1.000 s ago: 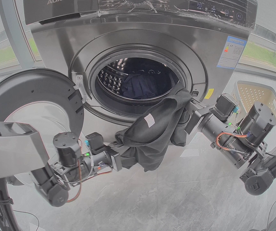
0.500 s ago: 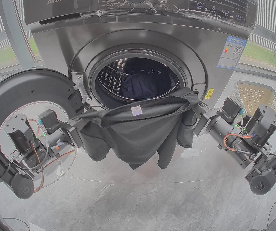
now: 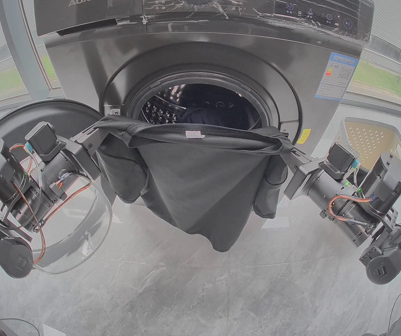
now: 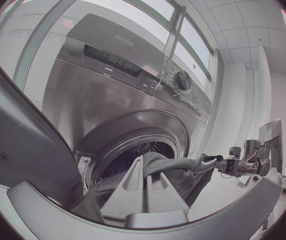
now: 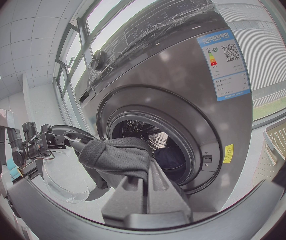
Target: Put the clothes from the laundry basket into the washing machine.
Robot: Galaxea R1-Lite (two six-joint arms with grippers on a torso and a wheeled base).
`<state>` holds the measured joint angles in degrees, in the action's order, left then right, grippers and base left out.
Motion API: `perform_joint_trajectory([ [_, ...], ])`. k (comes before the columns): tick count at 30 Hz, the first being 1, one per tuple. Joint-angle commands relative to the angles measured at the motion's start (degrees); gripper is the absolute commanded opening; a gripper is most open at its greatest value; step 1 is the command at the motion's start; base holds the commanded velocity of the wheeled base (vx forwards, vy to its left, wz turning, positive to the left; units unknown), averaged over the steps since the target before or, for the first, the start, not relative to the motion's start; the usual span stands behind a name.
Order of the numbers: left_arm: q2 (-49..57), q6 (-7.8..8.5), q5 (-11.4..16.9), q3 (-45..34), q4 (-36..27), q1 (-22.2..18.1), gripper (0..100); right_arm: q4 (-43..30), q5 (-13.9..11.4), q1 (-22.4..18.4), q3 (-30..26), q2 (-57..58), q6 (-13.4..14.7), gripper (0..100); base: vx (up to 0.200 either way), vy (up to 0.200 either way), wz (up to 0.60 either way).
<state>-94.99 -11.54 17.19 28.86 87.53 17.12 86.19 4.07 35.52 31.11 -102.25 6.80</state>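
Observation:
A black shirt [image 3: 196,178] hangs stretched between both grippers in front of the washing machine's [image 3: 84,66] round opening [image 3: 266,103]. My left gripper [image 3: 98,134] is shut on the shirt's left end beside the door hinge. My right gripper [image 3: 290,152] is shut on its right end at the opening's lower right. The shirt's top edge spans the opening at about mid-height, and its body hangs down to near the floor. A dark blue garment [image 3: 200,115] lies inside the drum. In the wrist views, black cloth [image 4: 169,165] is bunched at the closed left fingers [image 4: 136,174], and more cloth [image 5: 119,157] at the right fingers [image 5: 156,180].
The machine's door [image 3: 4,127] stands swung open at the left, its glass bowl [image 3: 79,229] behind my left arm. A beige laundry basket [image 3: 373,141] stands on the floor at the right of the machine. Grey floor lies open below the shirt.
My left gripper has swung up and to the left with its end of the shirt. The shirt went from a bunched drape to a taut spread across the opening. The right gripper shifted slightly right.

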Motion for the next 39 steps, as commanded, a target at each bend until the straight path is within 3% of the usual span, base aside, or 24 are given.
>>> perform_joint_trajectory([
  [1, 1.39, 0.03, -0.05, 0.06, 0.01, -0.15, 0, 0.03, -0.03, -0.63, 0.27, 0.92, -0.12, 0, 0.000, 0.000, 0.00],
  [11, 1.39, 0.12, -0.14, -0.11, 0.01, -0.15, 0, -0.05, -0.03, -3.18, 0.97, 2.06, -1.09, 0, 0.000, 0.000, 0.00],
  [39, 1.65, 0.12, -0.14, -0.20, 0.01, -0.42, 0, -0.32, 0.32, -3.88, 2.11, 2.85, -1.35, 0, 0.000, 0.000, 0.00],
])
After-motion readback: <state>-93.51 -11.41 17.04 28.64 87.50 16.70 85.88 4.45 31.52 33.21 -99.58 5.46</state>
